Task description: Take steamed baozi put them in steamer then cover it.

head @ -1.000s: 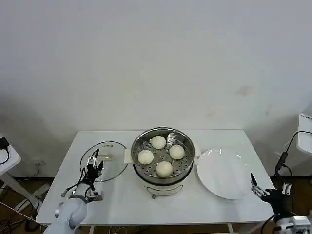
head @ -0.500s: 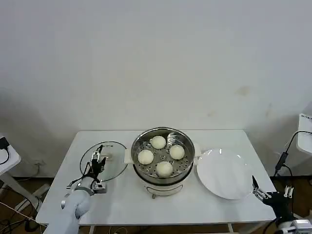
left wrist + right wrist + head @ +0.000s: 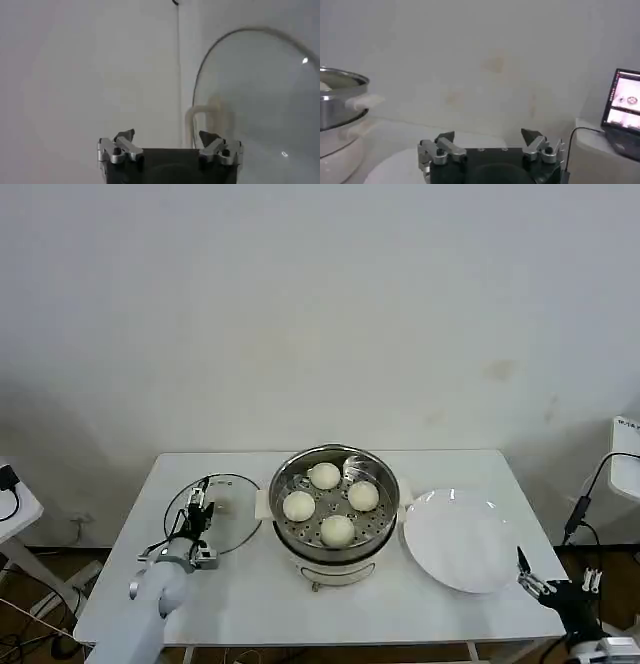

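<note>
Four buns (image 3: pixel 331 503) are seen inside the steel pot (image 3: pixel 334 514), spread over its perforated tray, each apart from the others. The pot stands uncovered at the middle of the white table (image 3: pixel 260 594). The glass lid (image 3: pixel 214 513) is laid flat on the table just to the robot's left of the pot, close to its cream side handle; in the left wrist view the lid's rim and cream handle (image 3: pixel 206 117) are seen just ahead of the fingertips. A white plate (image 3: pixel 456 538) is set just to the right of the pot, bare, near the table's right edge.

The left pincer (image 3: pixel 199 511) is held over the near part of the lid, by its handle; its fingers (image 3: pixel 125 136) are spread wide apart and nothing is gripped between them. The right pincer (image 3: pixel 555 584) is kept high off the table's front right corner, beyond the plate, also spread wide and with nothing in it.

A bare strip of table is left along the front edge before the pot and lid, and another behind the lid toward the wall.
</note>
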{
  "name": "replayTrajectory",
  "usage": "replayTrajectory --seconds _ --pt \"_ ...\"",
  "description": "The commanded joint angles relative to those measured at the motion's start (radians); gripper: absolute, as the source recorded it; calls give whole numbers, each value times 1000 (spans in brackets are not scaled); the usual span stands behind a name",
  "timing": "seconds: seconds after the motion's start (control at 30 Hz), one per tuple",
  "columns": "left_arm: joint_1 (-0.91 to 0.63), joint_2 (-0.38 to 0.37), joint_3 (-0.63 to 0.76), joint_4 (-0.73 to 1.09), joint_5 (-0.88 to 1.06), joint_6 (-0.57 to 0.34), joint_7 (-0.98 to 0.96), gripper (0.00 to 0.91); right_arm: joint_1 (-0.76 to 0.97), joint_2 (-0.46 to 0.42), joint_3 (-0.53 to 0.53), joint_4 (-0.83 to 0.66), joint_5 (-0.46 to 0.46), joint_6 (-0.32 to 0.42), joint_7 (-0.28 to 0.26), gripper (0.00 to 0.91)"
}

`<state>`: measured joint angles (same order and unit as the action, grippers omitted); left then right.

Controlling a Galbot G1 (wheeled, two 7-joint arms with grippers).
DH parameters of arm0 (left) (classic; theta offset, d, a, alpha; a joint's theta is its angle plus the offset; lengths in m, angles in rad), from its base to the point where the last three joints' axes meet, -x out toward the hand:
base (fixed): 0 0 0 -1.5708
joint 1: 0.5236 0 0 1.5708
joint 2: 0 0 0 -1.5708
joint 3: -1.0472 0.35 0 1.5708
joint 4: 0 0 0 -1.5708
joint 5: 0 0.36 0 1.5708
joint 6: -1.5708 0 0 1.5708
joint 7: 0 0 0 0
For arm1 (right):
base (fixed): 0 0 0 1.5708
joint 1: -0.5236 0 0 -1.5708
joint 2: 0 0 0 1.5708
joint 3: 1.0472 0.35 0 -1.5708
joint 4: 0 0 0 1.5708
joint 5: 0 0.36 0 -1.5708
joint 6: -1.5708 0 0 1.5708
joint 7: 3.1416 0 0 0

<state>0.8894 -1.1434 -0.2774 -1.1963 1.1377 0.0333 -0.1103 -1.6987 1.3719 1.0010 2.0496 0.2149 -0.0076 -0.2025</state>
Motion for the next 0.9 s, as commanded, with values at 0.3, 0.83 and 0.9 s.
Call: replayTrajectory --seconds 0.3,0.83,0.9 --pt "-88 -25 17 115 28 3 -13 81 -3 4 -1 -4 2 3 -1 907" --pt "-81 -38 10 132 52 -5 -14 0 10 8 -11 -5 -3 -2 -1 907" --pt "-78 -41 10 133 57 -6 -19 0 9 9 -11 -4 -3 0 -1 907"
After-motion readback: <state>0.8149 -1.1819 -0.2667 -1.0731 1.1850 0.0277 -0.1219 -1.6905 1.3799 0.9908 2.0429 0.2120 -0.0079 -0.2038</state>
